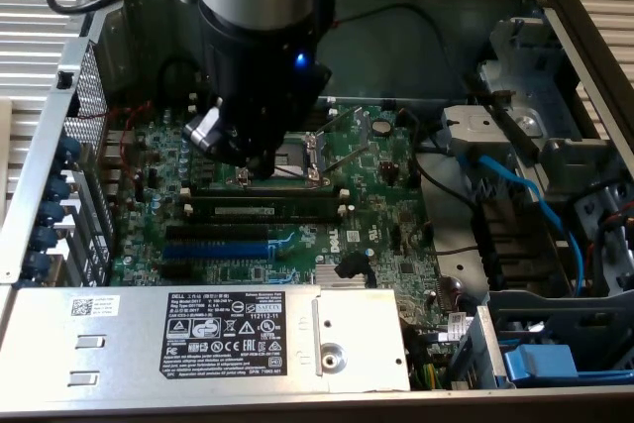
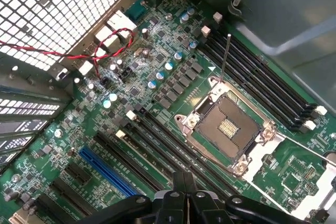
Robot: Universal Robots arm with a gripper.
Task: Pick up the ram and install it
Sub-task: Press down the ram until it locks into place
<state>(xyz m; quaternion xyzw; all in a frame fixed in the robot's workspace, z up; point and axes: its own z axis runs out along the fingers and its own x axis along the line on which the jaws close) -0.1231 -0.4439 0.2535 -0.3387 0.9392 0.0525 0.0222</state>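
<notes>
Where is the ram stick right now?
In the exterior view, the long dark-green ram stick with a white label stands in a black slot, between the square metal CPU socket and the blue slot.

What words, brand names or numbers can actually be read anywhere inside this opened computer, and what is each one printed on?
"DELL": top line of the black label on the silver power supply box.
"DELL": white logo printed on the green motherboard.
White sticker on the power supply box: too small to read.
Remaining lines and symbols on the black label: blurred.
Markings on the motherboard in the wrist view: unreadable.
</notes>
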